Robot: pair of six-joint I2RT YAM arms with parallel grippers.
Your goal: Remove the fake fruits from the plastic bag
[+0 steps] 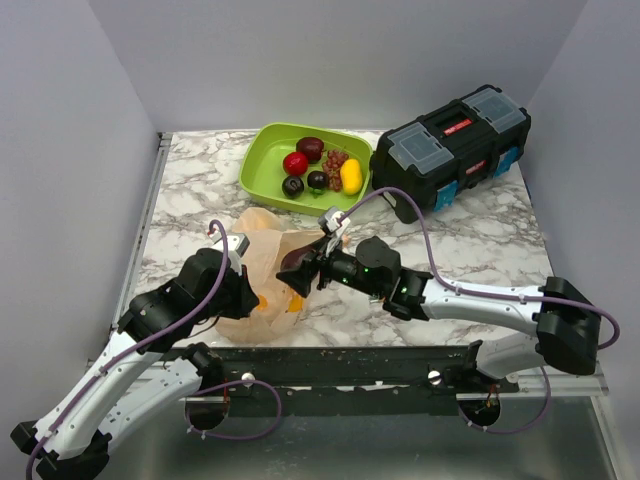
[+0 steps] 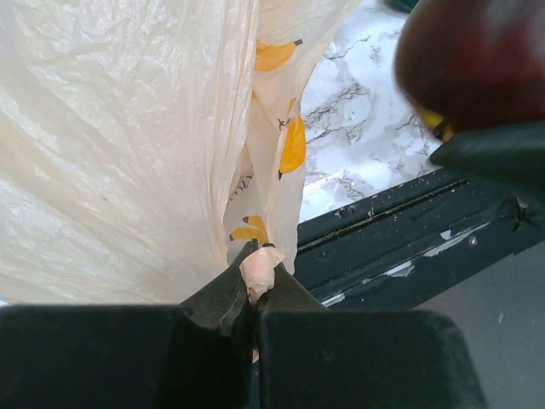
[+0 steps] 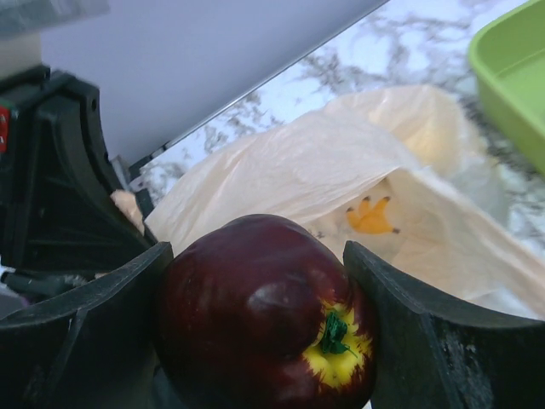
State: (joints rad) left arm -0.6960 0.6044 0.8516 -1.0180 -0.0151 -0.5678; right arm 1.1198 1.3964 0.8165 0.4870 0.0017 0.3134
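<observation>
Plastic bag (image 2: 128, 153), pinched in left pincer (image 2: 259, 277), clear from all three views.

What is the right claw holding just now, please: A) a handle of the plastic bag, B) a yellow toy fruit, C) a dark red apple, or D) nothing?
C: the right claw grips a dark red apple, yellow at its stem; the left claw pinches the plastic bag.

The top view looks down from above and behind the arm bases across the whole marbled surface (image 1: 470, 250). Each wrist view peers forward, very close, past its own fingers (image 2: 217, 298). All three views share the plastic bag (image 3: 281, 170).
</observation>
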